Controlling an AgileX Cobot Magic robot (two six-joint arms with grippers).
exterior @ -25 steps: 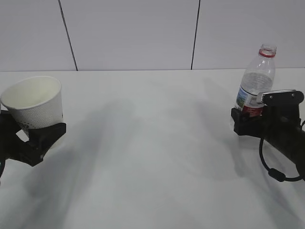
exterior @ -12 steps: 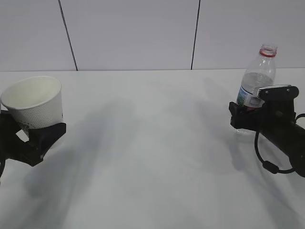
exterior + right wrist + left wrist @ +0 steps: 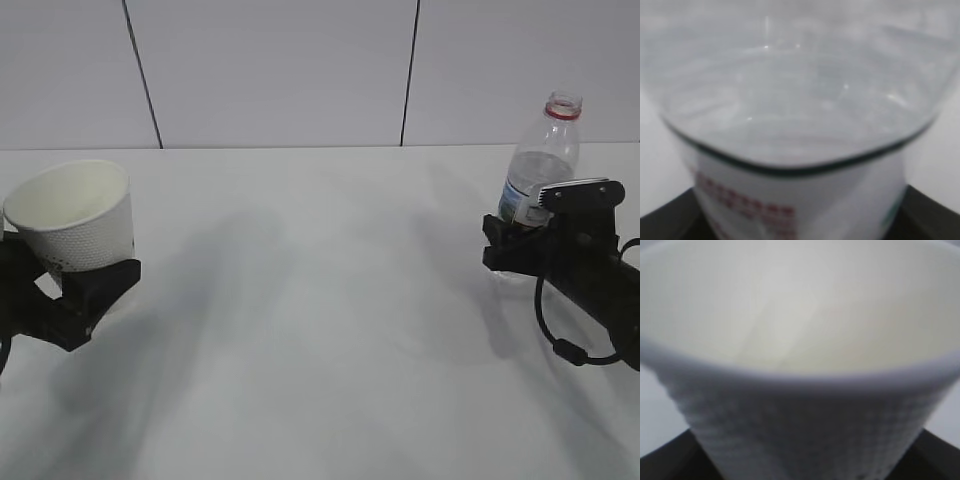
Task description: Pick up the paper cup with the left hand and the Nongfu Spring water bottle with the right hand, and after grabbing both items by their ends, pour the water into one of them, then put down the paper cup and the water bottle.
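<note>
The white dimpled paper cup [image 3: 75,215] hangs above the table at the far left, tilted with its mouth up and toward the left. My left gripper [image 3: 62,272] is shut on its lower end. In the left wrist view the cup [image 3: 800,390] fills the frame and looks empty, with black fingers [image 3: 665,462] at the bottom corners. The capless Nongfu Spring water bottle [image 3: 545,150] stands upright at the right. My right gripper [image 3: 520,240] is shut around its labelled lower body. The bottle [image 3: 800,100] fills the right wrist view, with a finger [image 3: 930,210] at its side. I cannot make out the water level.
The white table [image 3: 320,300] stretches between the two arms, with a pale panelled wall [image 3: 280,70] behind it. The right arm's cable [image 3: 560,345] loops down toward the table.
The right gripper has slid forward along the table and closed around the bottle's lower part. The cup and left gripper have barely moved.
</note>
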